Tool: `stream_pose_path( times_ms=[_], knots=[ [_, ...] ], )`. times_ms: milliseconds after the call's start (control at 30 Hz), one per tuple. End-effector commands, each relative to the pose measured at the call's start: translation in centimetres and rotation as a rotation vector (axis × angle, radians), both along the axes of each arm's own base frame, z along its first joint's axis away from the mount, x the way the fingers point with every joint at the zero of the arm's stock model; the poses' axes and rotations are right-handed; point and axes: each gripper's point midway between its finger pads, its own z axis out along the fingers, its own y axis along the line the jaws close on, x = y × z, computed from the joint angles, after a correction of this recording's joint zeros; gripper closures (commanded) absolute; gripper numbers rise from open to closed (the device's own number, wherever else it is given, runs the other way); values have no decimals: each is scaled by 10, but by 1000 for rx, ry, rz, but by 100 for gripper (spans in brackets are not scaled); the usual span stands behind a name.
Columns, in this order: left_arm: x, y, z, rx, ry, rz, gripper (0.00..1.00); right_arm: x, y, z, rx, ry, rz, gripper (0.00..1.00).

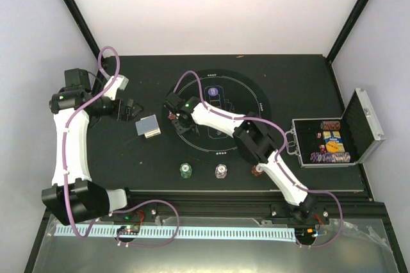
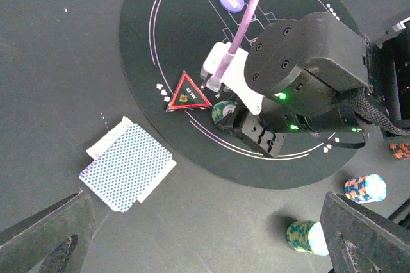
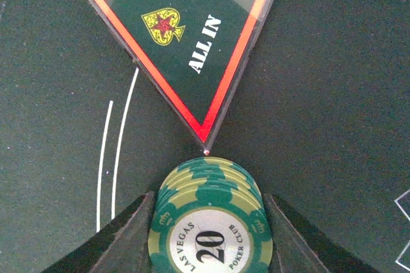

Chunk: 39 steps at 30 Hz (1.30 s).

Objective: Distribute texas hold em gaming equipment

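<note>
My right gripper [image 3: 210,247] is opening around a short stack of green chips [image 3: 210,222] marked "20", just below the tip of the red "ALL IN" triangle [image 3: 192,36]. In the top view this gripper [image 1: 172,118] is at the left side of the round mat [image 1: 250,87]. The stack [image 2: 223,111] and the triangle [image 2: 186,92] also show in the left wrist view. A blue-backed card deck [image 1: 148,125] lies left of the mat, also in the left wrist view [image 2: 127,166]. My left gripper [image 1: 133,109] is open and empty above the table beside the deck. A purple disc [image 1: 213,92] lies on the mat.
Three chip stacks stand near the front edge: green [image 1: 186,170], white [image 1: 221,171] and red [image 1: 257,170]. An open silver-edged case [image 1: 359,125] holding more chips sits at the right. The right arm's wrist [image 2: 307,61] hangs over the mat.
</note>
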Motion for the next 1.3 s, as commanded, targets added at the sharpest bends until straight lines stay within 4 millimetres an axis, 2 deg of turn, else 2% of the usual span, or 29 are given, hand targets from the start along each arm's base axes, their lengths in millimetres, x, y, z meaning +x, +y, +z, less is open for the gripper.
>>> stream_pose_path(
  times_ms=[0, 167, 400, 533, 633, 800, 867, 933, 1100, 1267],
  knots=[
    [-5, -1, 17, 5, -34, -15, 1, -5, -8, -5, -51, 36, 29, 51],
    [-3, 1, 18, 6, -26, -7, 1, -4, -1, 24, 9, 13, 35, 37],
    [-3, 2, 20, 7, -20, 5, 1, -11, -9, 78, 54, -35, 30, 28],
    [-3, 5, 18, 19, -13, 12, 1, -33, -17, 109, 86, -76, 36, 24],
    [-3, 5, 20, 21, -16, 11, 1, -62, -19, 121, 78, -90, 58, 21],
    [-6, 3, 23, 14, -30, 4, 1, -123, -13, 119, 80, -78, 118, 14],
    [-5, 3, 23, 13, -30, 4, 1, -149, -10, 111, 79, -54, 150, 12],
    [-5, 3, 22, 14, -26, 2, 1, -167, -9, 103, 81, -32, 163, 10],
    [-6, 1, 24, 12, -35, -1, 1, -195, -5, 80, 54, 16, 201, 9],
    [-5, 1, 26, 8, -40, 0, 1, -203, -8, 61, 3, 39, 209, 9]
  ],
)
